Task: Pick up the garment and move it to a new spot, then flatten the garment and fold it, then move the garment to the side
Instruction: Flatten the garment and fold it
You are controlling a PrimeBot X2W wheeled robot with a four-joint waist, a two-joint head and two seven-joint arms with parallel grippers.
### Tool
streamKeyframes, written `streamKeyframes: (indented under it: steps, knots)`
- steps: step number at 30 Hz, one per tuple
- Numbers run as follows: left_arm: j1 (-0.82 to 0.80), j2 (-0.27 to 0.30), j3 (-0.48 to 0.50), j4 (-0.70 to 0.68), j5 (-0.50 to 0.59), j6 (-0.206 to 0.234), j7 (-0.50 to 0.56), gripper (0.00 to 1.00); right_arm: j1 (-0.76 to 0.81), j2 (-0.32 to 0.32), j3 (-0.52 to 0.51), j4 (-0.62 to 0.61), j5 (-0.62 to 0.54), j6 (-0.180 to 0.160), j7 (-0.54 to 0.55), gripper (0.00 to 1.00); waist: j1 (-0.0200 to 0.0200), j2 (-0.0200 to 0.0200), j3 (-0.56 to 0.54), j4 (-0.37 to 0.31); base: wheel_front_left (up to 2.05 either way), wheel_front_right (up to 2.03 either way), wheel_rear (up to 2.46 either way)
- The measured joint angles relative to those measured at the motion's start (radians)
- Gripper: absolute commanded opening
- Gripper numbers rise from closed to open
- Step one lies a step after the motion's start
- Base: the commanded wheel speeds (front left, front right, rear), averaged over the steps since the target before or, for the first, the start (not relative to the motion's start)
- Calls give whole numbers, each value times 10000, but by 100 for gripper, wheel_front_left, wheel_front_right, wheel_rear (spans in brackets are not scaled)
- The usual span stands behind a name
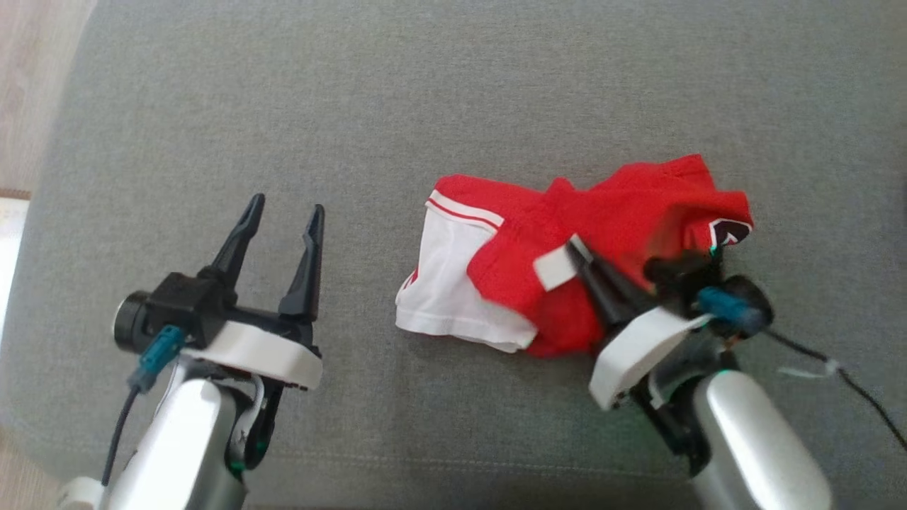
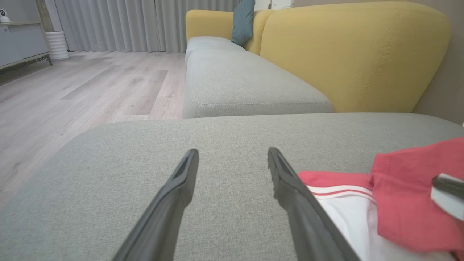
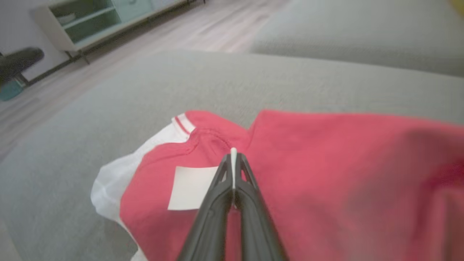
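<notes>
Far left: pale wood-plank floor past the rounded edge of the grey seat cushion, which is coarse woven fabric w/ a seam along the front. L gripper is over bare cushion at lower left. Its two long, tapered matte-black fingers are spread wide w/ nothing btwn them, and a white plastic collar and teal plug sit behind. Left wrist view shows the same spread.

Right of centre the garment lies crumpled on the cushion: soft red knit, a white panel w/ red-and-white striped trim on its left side, and a square white label near the middle. R gripper comes in from lower right, fingers pressed together above the garment at the label. In right wrist view a thin white sliver is pinched btwn the tips. A thin black cable trails off right.
</notes>
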Motion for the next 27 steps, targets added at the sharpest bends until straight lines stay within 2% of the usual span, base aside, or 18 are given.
streamKeyframes:
  steps: [5, 10, 15, 19, 20, 21, 24, 27]
  knots:
    - [0, -15, 161, -6, 63, -73, 0, 100, 28, 40, -907, -790, 127, 0, -443, 0, 0, 0, -53, -175, 0, 0, 0]
    - [2, -46, 209, -31, 174, -119, 0, 100, 516, 119, -3152, -1214, 125, 0, -646, 0, -1, 0, -72, -381, 0, 0, 0]
    - [2, -88, 347, -61, 259, -174, -2, 100, 1326, 221, -5363, -654, 481, 0, -784, 0, -1, 0, 4, -481, 0, 0, 0]
    - [2, -90, 443, -59, 267, -249, -2, 100, 1662, 251, -6055, 0, 757, 0, -965, 0, 0, 0, 85, -566, 0, 0, 0]
    - [2, -90, 447, -58, 307, -249, -2, 100, 1663, 257, -6090, 146, 853, 0, -1014, 47, 0, 0, 99, -587, 0, 0, 0]
    - [2, -90, 456, -58, 349, -249, -2, 100, 1661, 263, -6107, 244, 936, 0, -1039, 100, 0, 0, 110, -612, 0, 0, 0]
    - [4, -90, 481, -12, 353, -249, 0, 100, 1666, 290, -6366, 393, 1032, 0, -1329, 100, 0, 0, 85, -654, 0, 0, 0]
    - [23, -86, 512, 10, 366, -245, -2, 100, 1802, 290, -6539, 33, 982, 0, -1848, 100, 0, 0, -23, -675, 0, 0, 0]
